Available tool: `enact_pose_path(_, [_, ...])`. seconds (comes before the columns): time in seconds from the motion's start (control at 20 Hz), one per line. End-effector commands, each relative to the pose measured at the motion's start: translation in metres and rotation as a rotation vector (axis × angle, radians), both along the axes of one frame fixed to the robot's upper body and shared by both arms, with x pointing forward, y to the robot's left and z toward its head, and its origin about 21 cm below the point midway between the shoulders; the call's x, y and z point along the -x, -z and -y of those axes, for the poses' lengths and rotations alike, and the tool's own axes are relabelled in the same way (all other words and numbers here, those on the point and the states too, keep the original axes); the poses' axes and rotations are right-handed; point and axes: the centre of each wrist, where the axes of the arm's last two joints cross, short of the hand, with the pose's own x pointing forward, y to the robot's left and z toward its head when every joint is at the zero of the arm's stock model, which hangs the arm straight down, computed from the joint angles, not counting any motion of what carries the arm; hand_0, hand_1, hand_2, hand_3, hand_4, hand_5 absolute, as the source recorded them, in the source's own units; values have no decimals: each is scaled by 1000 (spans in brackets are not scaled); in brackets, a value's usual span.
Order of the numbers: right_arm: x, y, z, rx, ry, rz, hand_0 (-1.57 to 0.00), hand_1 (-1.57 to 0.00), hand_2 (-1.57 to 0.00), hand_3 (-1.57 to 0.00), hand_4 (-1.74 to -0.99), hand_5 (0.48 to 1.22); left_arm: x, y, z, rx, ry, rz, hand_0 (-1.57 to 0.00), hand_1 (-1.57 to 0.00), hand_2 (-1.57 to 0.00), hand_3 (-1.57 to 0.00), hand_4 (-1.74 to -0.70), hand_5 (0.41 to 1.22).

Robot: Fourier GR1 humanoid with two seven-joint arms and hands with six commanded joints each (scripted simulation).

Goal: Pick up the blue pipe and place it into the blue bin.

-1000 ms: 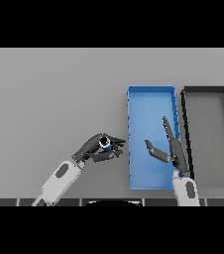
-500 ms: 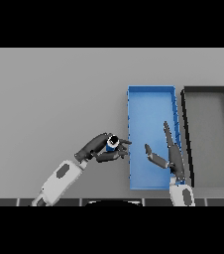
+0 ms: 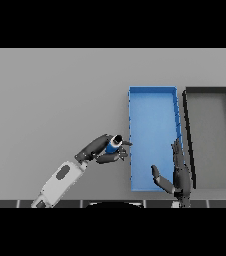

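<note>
My left hand (image 3: 101, 148) is curled round the blue pipe (image 3: 114, 145), holding it just left of the blue bin's (image 3: 153, 95) left wall, near its lower half. The pipe's dark open end points up and to the right. The blue bin is a long tray lying in the right half of the table. My right hand (image 3: 180, 177) hovers over the bin's lower right corner with fingers straight and thumb spread, holding nothing.
A black bin (image 3: 209, 91) of like size lies right beside the blue bin, on its right. The grey table (image 3: 55, 100) stretches wide to the left and above.
The left hand has carried the pipe to the right, up to the blue bin's left wall. The right hand has drawn back toward the lower edge.
</note>
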Motion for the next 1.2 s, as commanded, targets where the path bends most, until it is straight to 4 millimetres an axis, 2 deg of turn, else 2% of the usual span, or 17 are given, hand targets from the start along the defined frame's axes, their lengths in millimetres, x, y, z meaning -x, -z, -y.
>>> enact_pose_path(0.0, [0, -8, -2, -1, -63, -32, 1, 1, 1, 1, -1256, 558, -1, 1, 0, -1, 2, 2, -1571, -1571, -1571, -1495, -1741, 1221])
enact_pose_path(0.1, [-3, -22, -1, 43, -178, -131, 1, 1, 1, 1, -1303, 515, -2, 0, 3, -3, 4, 11, -1571, -1571, -1571, -1493, -1741, 1221])
enact_pose_path(0.2, [-15, -36, -10, 77, -283, -156, 1, 1, 1, 1, -1319, 501, -4, 1, 6, -11, 4, 10, -1571, -1571, -1571, -1489, -1741, 1221])
enact_pose_path(0.4, [-39, -61, -31, 152, -448, -146, 1, 1, 1, 1, -1314, 510, -3, -7, 4, -2, 13, 30, -1571, -1571, -1571, -1485, -1741, 1221])
enact_pose_path(0.55, [-56, -75, -49, 231, -539, -123, 1, 1, 1, 1, -1294, 523, 0, -3, 4, -7, 21, 16, -1571, -1571, -1571, -1486, -1741, 1221])
enact_pose_path(0.65, [-67, -85, -60, 250, -583, -114, 1, 1, 1, 1, -1253, 529, -3, -4, -1, -5, 20, 23, -1571, -1571, -1571, -1488, -1741, 1221])
enact_pose_path(0.75, [-73, -94, -68, 268, -619, -93, 1, 1, 1, 1, -1232, 531, -3, -2, 3, 7, 41, 23, -1571, -1571, -1571, -1516, -1741, 1221])
enact_pose_path(1.05, [-97, -115, -92, 290, -700, -54, 1, 1, 1, 1, -1218, 508, -3, 1, -1, -21, 42, 38, -1571, -1571, -1571, -1540, -1740, 1221])
enact_pose_path(1.15, [-107, -116, -97, 303, -727, -63, -53, -84, -102, -46, -1245, 506, -4, 1, -1, 4, 57, 7, -1571, -1571, -1571, -1484, -1736, 1221])
